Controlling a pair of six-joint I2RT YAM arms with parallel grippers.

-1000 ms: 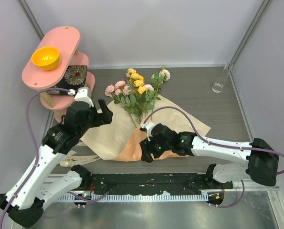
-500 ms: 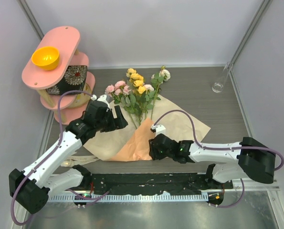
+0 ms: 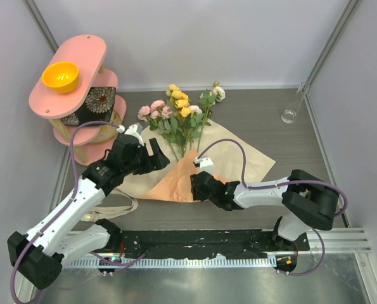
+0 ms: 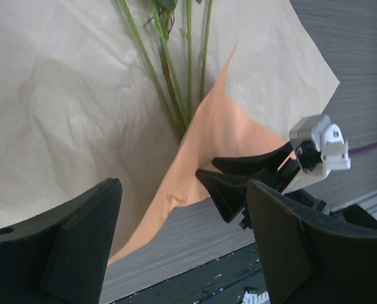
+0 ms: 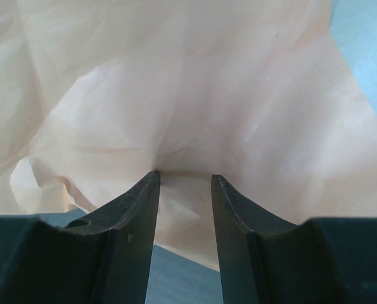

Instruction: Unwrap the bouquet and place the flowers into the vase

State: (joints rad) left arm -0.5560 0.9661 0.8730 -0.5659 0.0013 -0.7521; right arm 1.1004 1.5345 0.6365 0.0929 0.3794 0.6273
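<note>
While the bouquet [image 3: 187, 142] lies unwrapped at mid-table, both arms reach in over its paper.

- Kraft paper [image 3: 242, 158]: spread flat as a pale sheet on the grey table [image 3: 264, 111], with an orange flap [image 4: 220, 133] folded up over its near edge.
- Flowers [image 3: 178, 109]: pink, yellow and white heads point to the far side. The green stems [image 4: 169, 82] run back across the sheet and disappear under the orange flap.
- Right gripper [image 5: 185, 176]: low at the near edge of the flap. Fingers [image 5: 132, 215] are drawn partway together with the orange paper beneath them, and creases pucker at the tips. It is opening, not pinching the paper.
- Left gripper [image 4: 183, 185]: above the pale sheet just left of the stems, jaws spread wide, nothing between them, not touching paper as far as I can see.
- Vase [image 3: 291, 107]: clear glass, upright, at the far right corner by the wall, well apart from the bouquet.
- Cream ribbon [image 3: 112, 208]: loose on the table near the left arm.
- Pink tiered shelf [image 3: 80, 47], far left: orange bowl [image 3: 60, 76] on top, black floral box [image 3: 98, 102] on the tier below.
</note>
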